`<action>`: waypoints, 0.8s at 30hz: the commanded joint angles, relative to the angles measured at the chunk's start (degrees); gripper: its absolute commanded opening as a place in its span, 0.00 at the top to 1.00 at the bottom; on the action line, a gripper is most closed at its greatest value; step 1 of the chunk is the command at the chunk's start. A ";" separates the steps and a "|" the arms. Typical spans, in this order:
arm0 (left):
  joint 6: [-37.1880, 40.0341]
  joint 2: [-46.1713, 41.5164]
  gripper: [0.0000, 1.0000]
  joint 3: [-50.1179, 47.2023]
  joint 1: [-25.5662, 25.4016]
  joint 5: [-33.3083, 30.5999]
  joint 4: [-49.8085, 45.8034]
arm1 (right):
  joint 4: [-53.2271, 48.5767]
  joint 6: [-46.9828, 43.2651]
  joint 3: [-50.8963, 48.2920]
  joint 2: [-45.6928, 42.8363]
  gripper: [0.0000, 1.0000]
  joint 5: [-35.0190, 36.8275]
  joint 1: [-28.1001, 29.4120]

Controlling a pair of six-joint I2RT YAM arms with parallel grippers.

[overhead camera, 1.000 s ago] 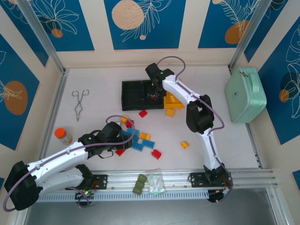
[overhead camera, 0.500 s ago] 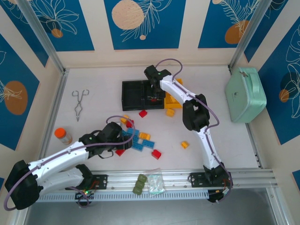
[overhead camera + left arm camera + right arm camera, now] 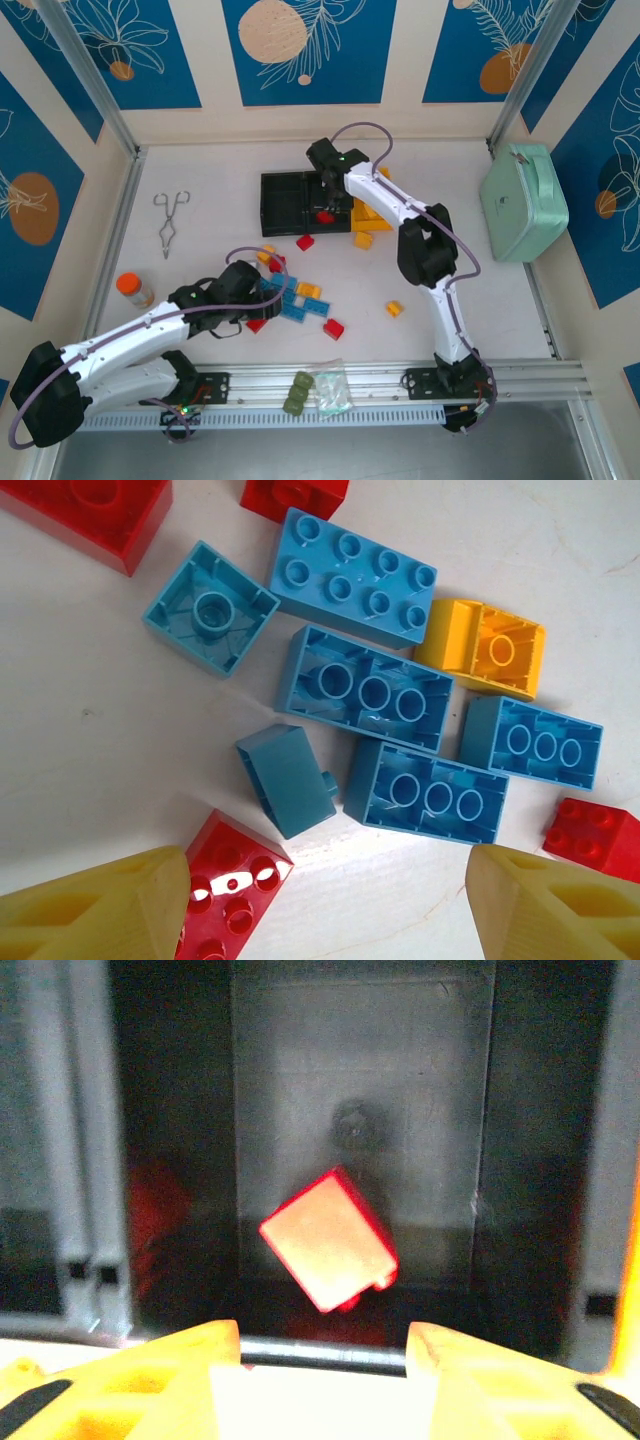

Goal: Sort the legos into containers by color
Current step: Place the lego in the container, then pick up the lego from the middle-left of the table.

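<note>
Several loose legos lie mid-table: blue ones [image 3: 292, 298] in a cluster, a red one [image 3: 333, 328] and a yellow one [image 3: 395, 309] apart. My left gripper [image 3: 257, 301] hovers open over the cluster. In the left wrist view its fingers [image 3: 95, 905] straddle bare table just below blue bricks [image 3: 425, 792], with a red brick [image 3: 225, 890] by the left finger. The containers are black bins [image 3: 285, 205] joined to a yellow bin [image 3: 372, 212]. My right gripper [image 3: 322, 1345] stands open above a black bin [image 3: 360, 1090]. A red brick [image 3: 328, 1238] is tilted inside that bin, free of the fingers.
Metal tongs [image 3: 170, 222] and an orange-capped jar [image 3: 133, 289] lie at the left. A mint-green case [image 3: 523, 200] stands at the right. An olive lumpy item [image 3: 297, 392] and a clear bag [image 3: 332, 388] rest on the front rail. A red brick [image 3: 305, 242] sits just before the bins.
My right gripper has opened and let go of the red brick, which now shows inside the black bin. The left arm has stayed put over the pile.
</note>
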 commanded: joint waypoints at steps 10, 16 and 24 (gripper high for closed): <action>-0.64 7.73 0.28 5.69 -0.41 -3.12 -5.16 | 16.65 1.62 -36.37 -34.18 0.52 -7.62 2.25; -0.48 11.71 0.28 7.87 -0.37 -4.22 -5.72 | 23.17 -1.57 -58.00 -53.62 0.52 -18.59 4.07; -1.27 16.99 0.31 9.89 -0.37 -5.35 -5.94 | 29.43 5.11 -80.75 -77.20 0.40 -21.11 10.34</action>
